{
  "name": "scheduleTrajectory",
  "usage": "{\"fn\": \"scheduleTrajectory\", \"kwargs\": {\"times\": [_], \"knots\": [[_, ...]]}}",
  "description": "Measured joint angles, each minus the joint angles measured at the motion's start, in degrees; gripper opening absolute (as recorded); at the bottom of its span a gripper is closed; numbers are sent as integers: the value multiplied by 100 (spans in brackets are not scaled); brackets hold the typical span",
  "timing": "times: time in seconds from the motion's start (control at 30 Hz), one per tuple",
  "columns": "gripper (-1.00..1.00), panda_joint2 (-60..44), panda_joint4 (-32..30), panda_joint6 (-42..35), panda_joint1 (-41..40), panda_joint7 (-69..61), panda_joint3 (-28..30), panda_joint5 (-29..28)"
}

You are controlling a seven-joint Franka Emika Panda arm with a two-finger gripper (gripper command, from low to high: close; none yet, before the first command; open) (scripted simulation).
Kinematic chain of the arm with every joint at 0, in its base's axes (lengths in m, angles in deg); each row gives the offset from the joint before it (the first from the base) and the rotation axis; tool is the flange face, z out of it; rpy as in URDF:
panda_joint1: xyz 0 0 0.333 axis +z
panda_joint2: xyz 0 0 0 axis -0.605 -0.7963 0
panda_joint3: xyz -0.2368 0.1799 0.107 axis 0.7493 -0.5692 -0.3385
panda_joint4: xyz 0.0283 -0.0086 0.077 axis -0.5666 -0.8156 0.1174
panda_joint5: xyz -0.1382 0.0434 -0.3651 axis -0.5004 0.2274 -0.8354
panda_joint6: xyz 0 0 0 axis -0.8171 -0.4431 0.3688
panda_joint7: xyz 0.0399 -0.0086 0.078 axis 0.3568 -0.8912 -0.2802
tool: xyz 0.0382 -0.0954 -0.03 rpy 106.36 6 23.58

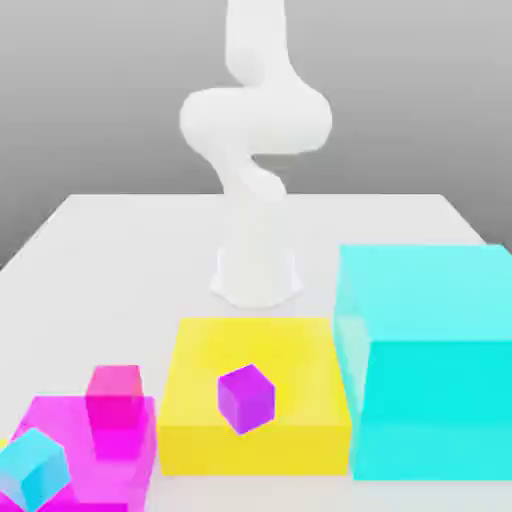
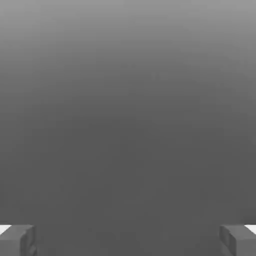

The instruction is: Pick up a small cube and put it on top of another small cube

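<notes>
A: Start with the gripper [image 2: 128, 240]. How does it stand?

B: Wide apart. In the hand view the two grey fingertips [image 2: 17, 240] sit at opposite corners with a plain grey backdrop between them. Nothing is held.

A: And the arm?

B: In the exterior view the white arm [image 1: 255, 130] rises from its base [image 1: 257, 272] at the back of the white table [image 1: 110, 230] and curls above it, well away from the blocks at the front.

A: Take the blocks from the largest down.

B: The largest is the cyan block [image 1: 430, 360], on the exterior view's right, the tallest of the three. Its top face is bare. Just beside it, in the middle, comes the yellow block [image 1: 255, 400], lower and flat-topped. On the exterior view's left lies the magenta block [image 1: 85, 450], lowest of all and partly cut off by the frame's edge.

A: No real containers, then. What do they carry?

B: The purple cube [image 1: 246, 398] rests on the yellow block, turned corner-forward, near its front edge. The pink cube [image 1: 114, 398] stands upright on the magenta block. The light blue cube [image 1: 35, 470] sits tilted at the magenta block's front corner.

A: Are any cubes touching?

B: No, the small cubes lie apart, none stacked on another.
</notes>
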Motion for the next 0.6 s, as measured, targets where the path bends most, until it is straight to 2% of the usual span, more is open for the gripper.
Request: {"fn": "scheduleTrajectory", "kwargs": {"times": [0.6], "knots": [[0, -3774, 342, 952, -1484, 2572, 512, 15]]}}
